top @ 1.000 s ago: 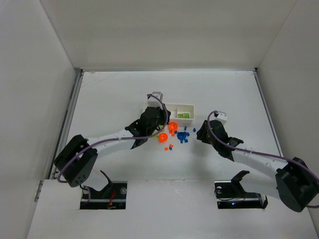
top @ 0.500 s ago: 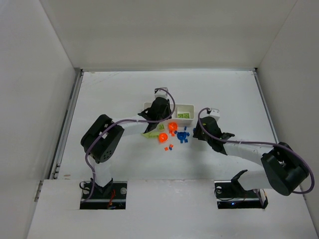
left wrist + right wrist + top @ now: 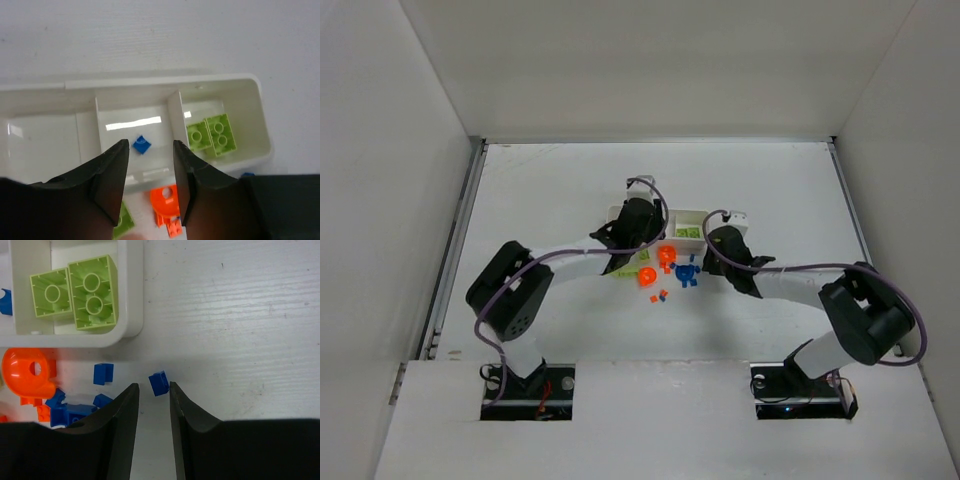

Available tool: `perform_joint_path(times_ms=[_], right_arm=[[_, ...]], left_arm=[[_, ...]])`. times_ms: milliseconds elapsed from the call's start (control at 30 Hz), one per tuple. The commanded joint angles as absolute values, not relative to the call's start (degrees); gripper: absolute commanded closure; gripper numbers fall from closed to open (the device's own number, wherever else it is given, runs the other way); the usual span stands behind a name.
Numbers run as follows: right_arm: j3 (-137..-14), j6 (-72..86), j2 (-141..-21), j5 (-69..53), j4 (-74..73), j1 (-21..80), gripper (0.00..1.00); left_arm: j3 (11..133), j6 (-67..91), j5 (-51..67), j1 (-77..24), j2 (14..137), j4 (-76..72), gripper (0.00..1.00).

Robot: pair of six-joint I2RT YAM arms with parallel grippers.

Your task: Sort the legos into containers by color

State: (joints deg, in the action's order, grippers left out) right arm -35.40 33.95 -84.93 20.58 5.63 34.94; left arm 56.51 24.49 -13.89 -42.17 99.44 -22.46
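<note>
Blue is the colour we are sorting. The left gripper [image 3: 150,146] hangs over the middle compartment of the tray [image 3: 220,81], jaws spread and empty. One blue piece [image 3: 141,145] lies on that compartment's floor, and two green bricks [image 3: 212,134] sit in the end compartment beside it. The right gripper [image 3: 152,386], also spread, straddles a loose blue bit [image 3: 159,383] on the table [image 3: 250,315] just outside the tray's green end. Next, we judge, the right jaws must close squarely on that bit, lift it and carry it to the middle compartment. Against a second ago, the left arm has come lower over the tray, and the right gripper has drawn nearer the tray.
</note>
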Motion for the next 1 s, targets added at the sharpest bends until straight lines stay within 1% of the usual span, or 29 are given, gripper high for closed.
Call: perform_joint_path(times_ms=[0,67,233,433,533,600,700,967], right_arm=[[-38.8,32.9,-87.0,21.1,8.4,34.6,0.67],[-39.3,33.0,-87.6,21.2,8.3,34.6,0.7],[-39.8,33.7,-87.8,21.6,7.3,34.7,0.85],[-39.1,34.2,-78.0,24.4,3.4,36.5,0.85],[-42.2,33.9,-74.4,24.4,-0.2,39.2,0.85],[-44.8,33.7,-74.1,24.0,-1.1,40.6,0.85],[-50.1,33.3,-77.6,22.7,-1.2,41.1,0.84],[-62.7,33.1,-94.1,18.8,0.3,40.6,0.84]], left_arm=[[49.6,25.1,-17.2,-46.2,88.6,-23.7,0.63],[44.8,25.9,-19.1,-48.9,85.0,-23.7,0.64],[34.7,28.6,-23.9,-56.1,77.7,-23.3,0.63],[26.9,31.2,-31.4,-63.6,71.5,-22.6,0.61],[25.7,31.9,-34.0,-66.1,71.5,-22.1,0.6],[25.5,32.0,-34.3,-67.0,72.5,-22.4,0.6],[25.4,32.0,-34.5,-68.0,74.0,-22.8,0.6],[24.5,32.1,-34.2,-68.4,75.4,-25.5,0.6]])
